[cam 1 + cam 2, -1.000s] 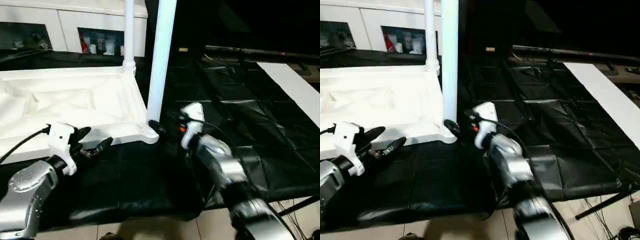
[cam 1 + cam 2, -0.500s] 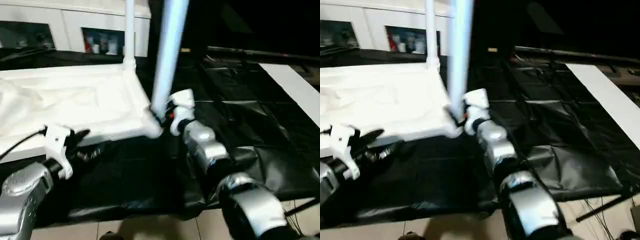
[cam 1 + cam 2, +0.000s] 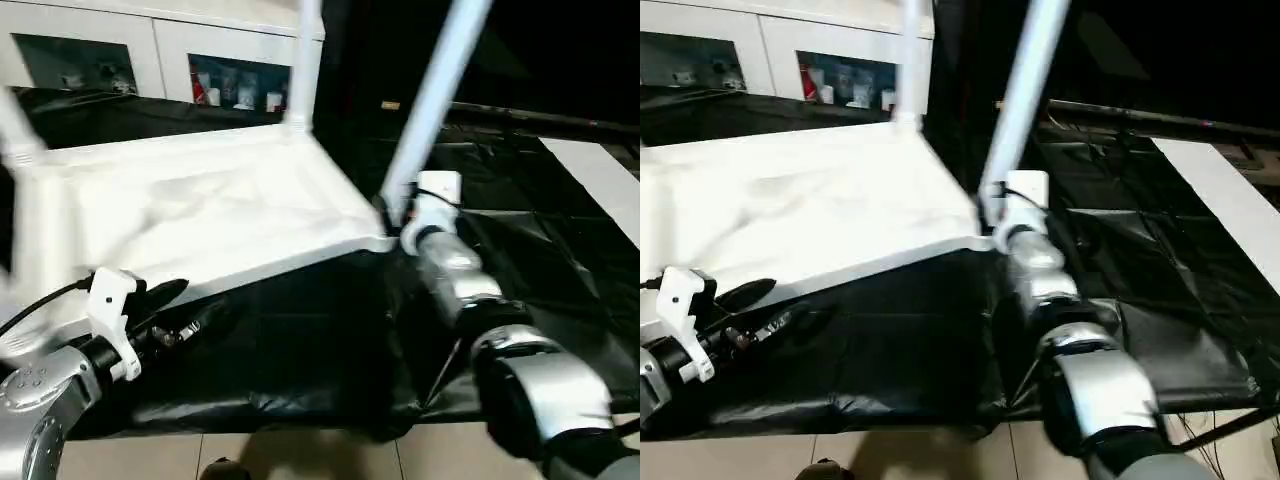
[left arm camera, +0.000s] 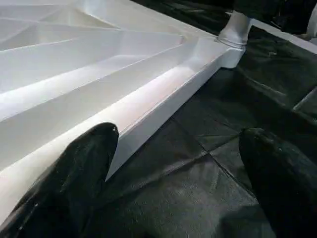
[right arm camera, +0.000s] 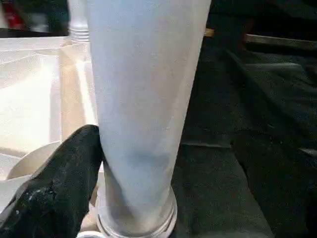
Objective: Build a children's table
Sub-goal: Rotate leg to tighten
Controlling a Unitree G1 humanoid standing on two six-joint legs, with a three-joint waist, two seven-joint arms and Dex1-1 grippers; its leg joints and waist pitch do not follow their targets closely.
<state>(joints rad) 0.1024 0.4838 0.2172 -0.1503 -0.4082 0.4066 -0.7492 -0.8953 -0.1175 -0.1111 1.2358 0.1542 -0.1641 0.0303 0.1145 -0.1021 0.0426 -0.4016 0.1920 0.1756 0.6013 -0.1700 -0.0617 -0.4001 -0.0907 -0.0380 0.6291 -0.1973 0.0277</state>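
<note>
The children's table lies upside down on the black sheet, its white ribbed tabletop [image 3: 200, 210] turned at an angle. One white leg [image 3: 303, 60] stands in the far corner socket. Another leg [image 3: 432, 110] rises from the near right corner and leans to the right. A third leg [image 3: 18, 135] stands blurred at the left. My right gripper [image 3: 392, 215] is open around the base of the leaning leg [image 5: 143, 99], with one finger [image 5: 64, 188] against it. My left gripper [image 3: 190, 305] is open at the tabletop's front rim [image 4: 148, 106], one finger [image 4: 84, 168] beside it.
The black-sheeted worktable [image 3: 300, 340] ends at a front edge just above the tiled floor [image 3: 300, 455]. A long flat white board [image 3: 600, 175] lies at the far right. White cabinets [image 3: 180, 50] stand behind, and a dark bar [image 3: 540, 120] runs along the back right.
The tabletop has swung round: its near right corner moved right and away, and that corner's leg now leans right. My right gripper went with the leg's base. A left leg came into view.
</note>
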